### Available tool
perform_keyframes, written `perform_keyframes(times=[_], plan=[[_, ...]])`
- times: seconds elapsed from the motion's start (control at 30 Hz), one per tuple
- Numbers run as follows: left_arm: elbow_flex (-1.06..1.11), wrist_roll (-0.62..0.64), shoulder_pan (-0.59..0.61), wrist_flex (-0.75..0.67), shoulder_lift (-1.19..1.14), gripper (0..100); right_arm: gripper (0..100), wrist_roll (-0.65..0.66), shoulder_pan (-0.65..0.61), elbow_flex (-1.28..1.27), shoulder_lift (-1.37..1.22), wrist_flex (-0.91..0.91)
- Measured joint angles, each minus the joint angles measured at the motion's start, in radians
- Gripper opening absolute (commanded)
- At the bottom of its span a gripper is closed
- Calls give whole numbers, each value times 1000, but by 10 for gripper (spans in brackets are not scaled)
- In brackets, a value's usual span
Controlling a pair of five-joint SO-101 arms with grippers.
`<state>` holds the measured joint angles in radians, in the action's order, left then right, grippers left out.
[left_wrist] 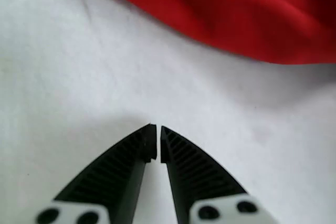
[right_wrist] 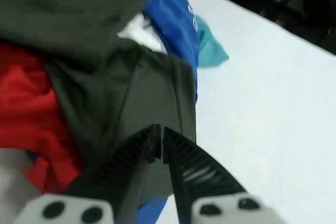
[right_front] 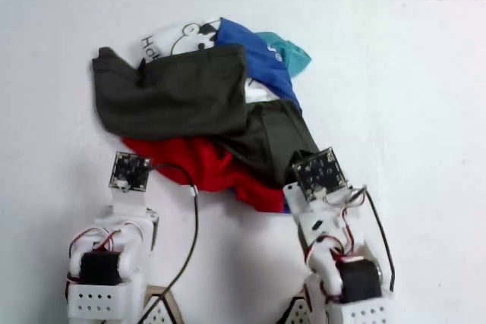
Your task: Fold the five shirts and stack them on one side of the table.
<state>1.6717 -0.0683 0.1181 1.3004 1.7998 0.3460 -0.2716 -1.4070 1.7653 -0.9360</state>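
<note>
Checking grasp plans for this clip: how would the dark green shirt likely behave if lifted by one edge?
Probably floppy: the dark green shirt lies creased and draped over the red shirt. Lifted, it would likely sag and might drag the blue shirt it overlaps.

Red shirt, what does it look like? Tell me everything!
The red shirt is soft, bright cloth, crumpled, not folded. It lies on the white table at the pile's near side, closest to the arms. A dark green shirt covers its far part. The shut left claw sits just short of it, not touching.
</note>
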Motion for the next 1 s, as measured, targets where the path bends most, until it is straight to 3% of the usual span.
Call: perform_keyframes(times=[0.2,0.47,0.8,1.0], plan=[[0,0,0,0,0,46,91,0,-115,364,-204,-172],[0,0,0,0,0,46,94,-12,-126,763,-675,-319],[0,0,0,0,0,46,94,-87,-130,1200,-1254,-684],[0,0,0,0,0,47,94,-87,-127,1349,-1393,-809]])
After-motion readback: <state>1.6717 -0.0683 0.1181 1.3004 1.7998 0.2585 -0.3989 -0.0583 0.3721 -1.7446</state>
